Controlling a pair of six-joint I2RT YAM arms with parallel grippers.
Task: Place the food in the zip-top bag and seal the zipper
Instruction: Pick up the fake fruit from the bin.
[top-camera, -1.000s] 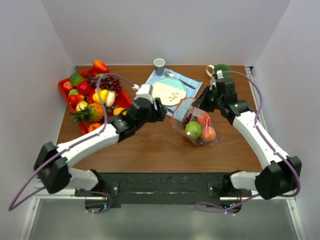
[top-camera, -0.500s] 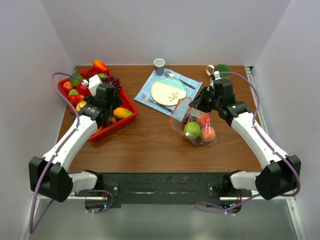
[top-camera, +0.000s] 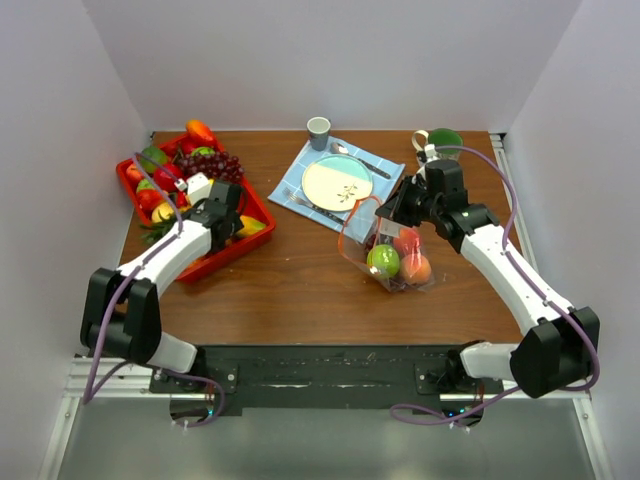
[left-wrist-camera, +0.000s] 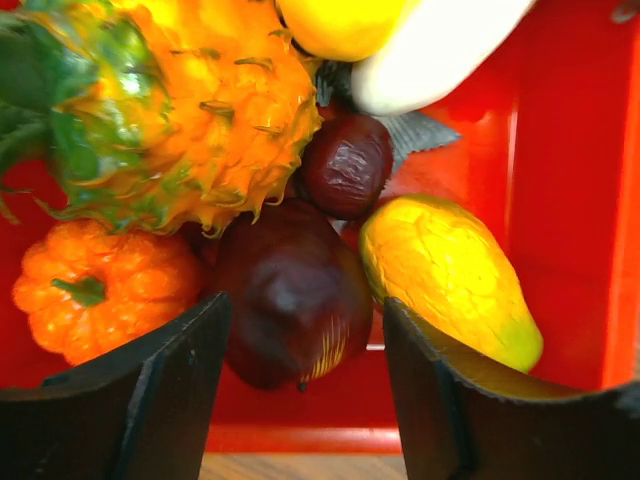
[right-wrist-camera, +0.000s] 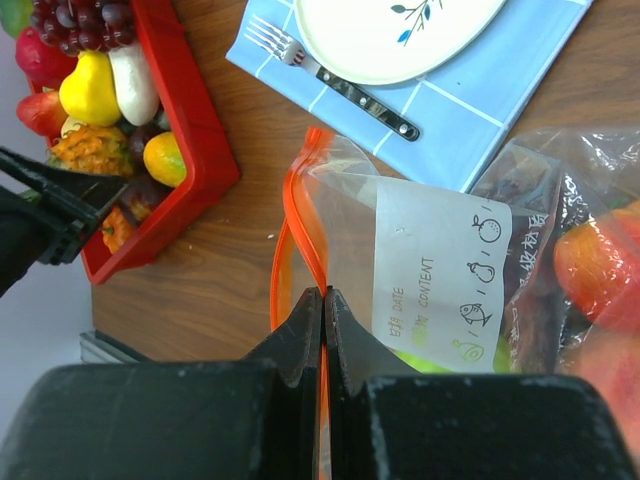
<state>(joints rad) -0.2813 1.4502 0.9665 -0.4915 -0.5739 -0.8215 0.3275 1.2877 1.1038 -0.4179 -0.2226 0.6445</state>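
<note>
I am hovering my left tool wide open in the red tray. A dark maroon fruit is lying right between its fingers, and as far as I can tell neither pad is touching it. A yellow mango is crowding just outside one finger and an orange pumpkin just outside the other. A spiky pineapple is sitting beyond the tips.

To pick well, I judge I should be centring on the maroon fruit and sinking past its widest part. I should be closing slowly so the glossy skin is not slipping out and the mango is not getting caught.

My right tool is pinching shut on the zipper, holding the mouth of the zip-top bag up off the surface. Just beyond its tips, the white label is reading "DATE" and "CONTENT". Farther along the bag, a green apple and a peach are sitting inside.
</note>
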